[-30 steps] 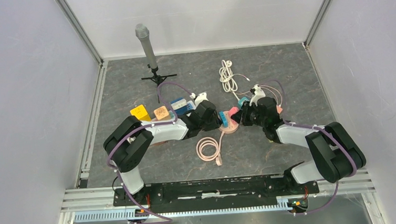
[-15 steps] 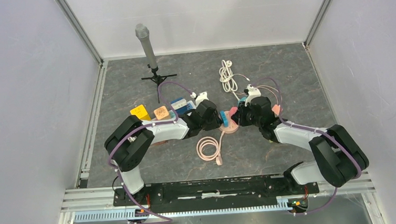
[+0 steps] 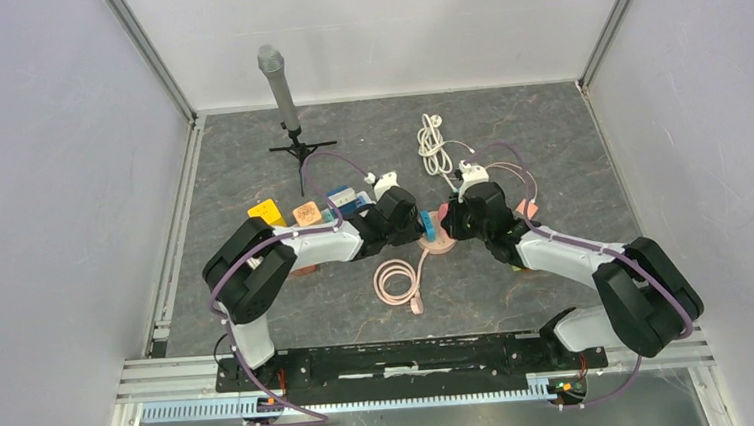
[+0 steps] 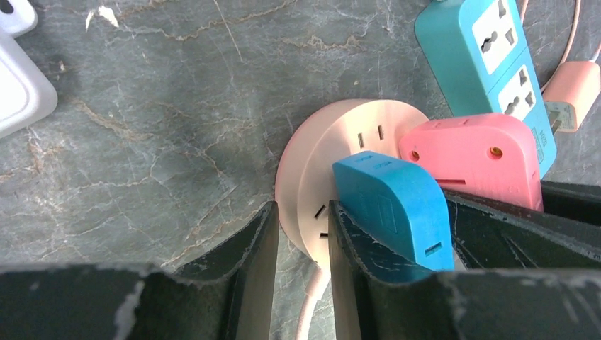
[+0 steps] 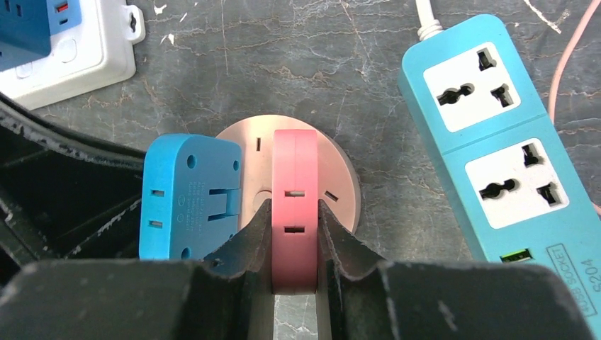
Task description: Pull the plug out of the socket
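A round pink socket (image 3: 438, 241) lies mid-table with a blue plug (image 5: 188, 198) and a pink plug (image 5: 295, 191) standing in it. My left gripper (image 4: 301, 219) comes from the left; its narrow jaws straddle the socket's rim (image 4: 305, 177), beside the blue plug (image 4: 393, 202). My right gripper (image 5: 295, 212) comes from the right and is shut on the pink plug, fingers pressed on both its flat sides. Both grippers meet over the socket in the top view, left gripper (image 3: 420, 227) and right gripper (image 3: 452, 224).
A teal power strip (image 5: 496, 142) lies close right of the socket, a white and blue strip (image 5: 78, 49) to its left. The socket's pink coiled cord (image 3: 396, 280), a white cable (image 3: 434, 144), a microphone stand (image 3: 279, 89) and yellow (image 3: 267, 213) and orange (image 3: 305, 214) blocks lie around.
My right wrist has turned in place over the socket. My left arm has barely moved. The socket and plugs stay where they were.
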### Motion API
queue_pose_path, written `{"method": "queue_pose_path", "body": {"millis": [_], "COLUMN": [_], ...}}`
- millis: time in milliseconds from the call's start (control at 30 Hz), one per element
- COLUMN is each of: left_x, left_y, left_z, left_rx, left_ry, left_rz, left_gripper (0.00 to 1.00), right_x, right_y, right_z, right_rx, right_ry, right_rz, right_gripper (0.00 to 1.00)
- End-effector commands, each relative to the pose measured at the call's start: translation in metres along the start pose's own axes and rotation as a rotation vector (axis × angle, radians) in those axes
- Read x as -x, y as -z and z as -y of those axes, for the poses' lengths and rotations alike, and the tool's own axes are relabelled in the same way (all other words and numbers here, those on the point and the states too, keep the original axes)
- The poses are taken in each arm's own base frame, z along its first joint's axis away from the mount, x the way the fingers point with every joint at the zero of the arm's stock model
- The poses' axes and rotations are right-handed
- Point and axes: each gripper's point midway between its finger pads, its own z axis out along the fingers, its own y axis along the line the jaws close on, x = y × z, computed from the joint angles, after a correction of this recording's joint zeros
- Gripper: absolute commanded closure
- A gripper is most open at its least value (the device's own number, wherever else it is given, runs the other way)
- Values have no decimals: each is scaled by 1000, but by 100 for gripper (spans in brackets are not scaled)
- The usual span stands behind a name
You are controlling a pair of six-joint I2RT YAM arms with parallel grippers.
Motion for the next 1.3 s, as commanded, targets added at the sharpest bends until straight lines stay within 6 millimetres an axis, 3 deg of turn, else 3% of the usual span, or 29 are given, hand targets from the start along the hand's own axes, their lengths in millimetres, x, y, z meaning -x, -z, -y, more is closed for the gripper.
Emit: {"method": "queue_pose_path", "body": {"millis": [0, 100, 233, 367, 467, 667, 767, 933, 1133, 1267], "left_x": [-83, -85, -89, -92, -91, -84, -81, -83, -88, -88], "left_y": [1, -1, -1, 0, 0, 7, 12, 11, 6, 6], "left_z": [-121, -126, -130, -129, -113, -59, -49, -57, -85, -100], "left_rx": [393, 406, 415, 388, 299, 61, 19, 54, 210, 281], "left_ry": [-153, -157, -161, -158, -156, -147, -139, -151, -127, -118], "left_rz": [-253, -257, -264, -265, -268, -294, -290, -298, -303, -293], "left_gripper": [63, 63, 63, 63, 63, 60, 58, 58, 60, 61], "right_x": [47, 43, 32, 35, 31, 17, 15, 16, 30, 44], "right_y": [14, 10, 4, 5, 4, 4, 4, 3, 9, 19], "right_z": [-32, -43, -36, -33, -32, -33, -33, -35, -42, -59], "right_rx": [115, 150, 95, 79, 79, 126, 137, 143, 165, 241], "right_ry": [32, 26, 57, 56, 50, 38, 29, 16, 11, 7], "right_rz": [118, 95, 64, 78, 77, 103, 113, 120, 148, 164], "right_gripper": [100, 100, 100, 100, 100, 100, 100, 100, 100, 100]}}
